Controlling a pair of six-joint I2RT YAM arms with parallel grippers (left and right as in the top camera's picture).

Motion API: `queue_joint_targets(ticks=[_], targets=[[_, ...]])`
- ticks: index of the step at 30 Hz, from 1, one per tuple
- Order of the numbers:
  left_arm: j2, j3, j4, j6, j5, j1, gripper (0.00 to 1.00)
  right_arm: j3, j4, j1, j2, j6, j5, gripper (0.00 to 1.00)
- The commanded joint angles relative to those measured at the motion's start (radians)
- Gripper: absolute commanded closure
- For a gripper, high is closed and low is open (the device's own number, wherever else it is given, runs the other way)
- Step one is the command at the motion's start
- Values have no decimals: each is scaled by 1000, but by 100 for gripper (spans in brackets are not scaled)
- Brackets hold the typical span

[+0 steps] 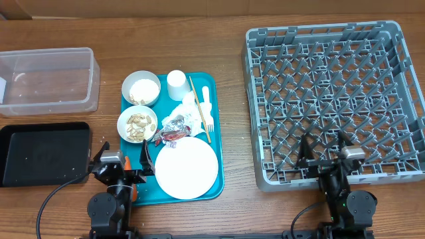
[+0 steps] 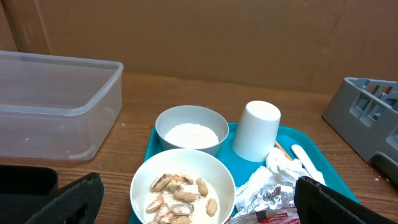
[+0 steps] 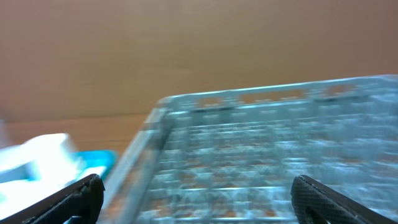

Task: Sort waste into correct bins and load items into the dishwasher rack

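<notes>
Left gripper open, holding nothing, at near-left corner of tray. Right gripper open, holding nothing, over near edge of rack.

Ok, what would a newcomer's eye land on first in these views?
The big grey dishwasher rack, empty, fills the right side of the table. Next, the teal tray at centre, crowded with a large plate, a bowl of nuts, a cup and a crumpled foil wrapper. The left gripper and right gripper sit at the near edge, jaws open, holding nothing.
</notes>
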Motion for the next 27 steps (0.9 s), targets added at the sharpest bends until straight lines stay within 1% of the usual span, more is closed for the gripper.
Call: queue_joint_targets(ticks=[1, 4, 7, 10, 13, 15, 19, 21, 27], targets=[[-9, -5, 1, 15, -6, -1, 0, -11, 26, -2, -5, 151, -335, 0], [-9, -5, 1, 15, -6, -1, 0, -11, 35, -2, -5, 258, -486, 0], [-9, -5, 1, 15, -6, -1, 0, -11, 36, -2, -5, 399, -612, 0], [-9, -5, 1, 15, -6, -1, 0, -11, 56, -2, -5, 525, -617, 0], [-9, -5, 1, 15, -6, -1, 0, -11, 80, -2, -5, 612, -625, 0], [-9, -5, 1, 15, -6, -1, 0, -11, 129, -2, -5, 640, -651, 0], [-9, -5, 1, 15, -6, -1, 0, -9, 309, -2, -5, 712, -680, 0], [-9, -5, 1, 15, -6, -1, 0, 4, 368, -2, -5, 740, -680, 0], [-9, -6, 1, 15, -6, -1, 0, 105, 368, -2, -4, 739, -671, 0]])
